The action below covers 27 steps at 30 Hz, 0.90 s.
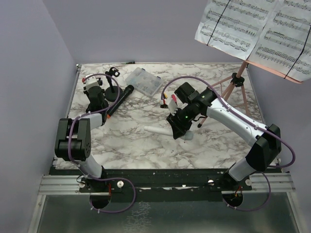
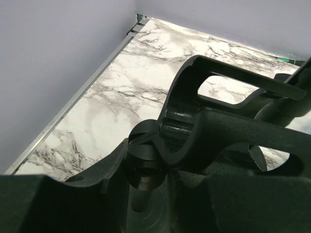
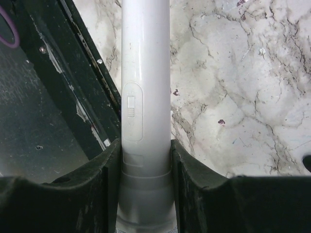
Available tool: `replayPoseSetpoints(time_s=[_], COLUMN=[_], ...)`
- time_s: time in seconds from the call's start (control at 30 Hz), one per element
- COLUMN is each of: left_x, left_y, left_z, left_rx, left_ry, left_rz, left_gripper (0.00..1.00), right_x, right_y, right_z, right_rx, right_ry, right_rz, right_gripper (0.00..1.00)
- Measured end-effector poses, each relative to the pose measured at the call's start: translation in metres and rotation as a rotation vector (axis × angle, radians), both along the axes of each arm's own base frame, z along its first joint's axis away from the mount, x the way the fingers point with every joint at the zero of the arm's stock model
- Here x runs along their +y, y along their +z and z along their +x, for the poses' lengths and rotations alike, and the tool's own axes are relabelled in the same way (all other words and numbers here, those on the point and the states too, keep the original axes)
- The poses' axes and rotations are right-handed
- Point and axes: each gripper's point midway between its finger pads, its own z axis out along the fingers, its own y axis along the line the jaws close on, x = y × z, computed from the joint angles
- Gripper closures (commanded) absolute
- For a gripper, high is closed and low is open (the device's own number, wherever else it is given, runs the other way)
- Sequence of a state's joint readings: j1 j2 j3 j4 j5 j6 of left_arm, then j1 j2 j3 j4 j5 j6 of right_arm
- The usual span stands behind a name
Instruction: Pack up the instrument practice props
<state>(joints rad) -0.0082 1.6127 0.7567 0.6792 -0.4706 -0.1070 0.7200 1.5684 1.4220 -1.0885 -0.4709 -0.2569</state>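
Right claw (image 3: 145, 145) pinches the grey mic (image 3: 146, 58), part way shut around it. Its long body points straight out ahead of the claw (switch facing the camera). Left claw (image 2: 165, 145) grips a black holder (image 2: 214, 68); the black mic (image 1: 121, 99) lies just beside that claw.

On the table (image 1: 146, 150), a mic holder (image 1: 112, 86) stands back left, one microphone (image 1: 120, 99) just right of it, a compartment box (image 1: 142, 81) further right. Another microphone (image 1: 156, 130) is held up over the centre. A tripod (image 1: 233, 86) back right carries sheet-music pages (image 1: 252, 29).
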Motion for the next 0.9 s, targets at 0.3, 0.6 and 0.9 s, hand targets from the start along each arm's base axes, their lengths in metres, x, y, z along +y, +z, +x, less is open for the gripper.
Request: replayPoseSetpoints(time_s=[0.3, 0.6, 0.9], left_x=[0.024, 0.034, 0.024], left_y=[-0.017, -0.009, 0.018], left_z=[0.015, 0.017, 0.013], left_rx=[-0.051, -0.079, -0.009], left_ry=[0.043, 0.029, -0.042], left_rz=[-0.011, 0.011, 0.033], left_gripper=[0.77, 0.41, 0.29], right_x=[0.004, 0.010, 0.016], right_y=[0.008, 0.007, 0.008], right_z=[0.008, 0.015, 0.022], right_rx=[-0.032, -0.037, -0.046], right_ry=[0.003, 0.009, 0.017], right_rz=[0.013, 0.013, 0.016], right_gripper=[1.00, 1.00, 1.00])
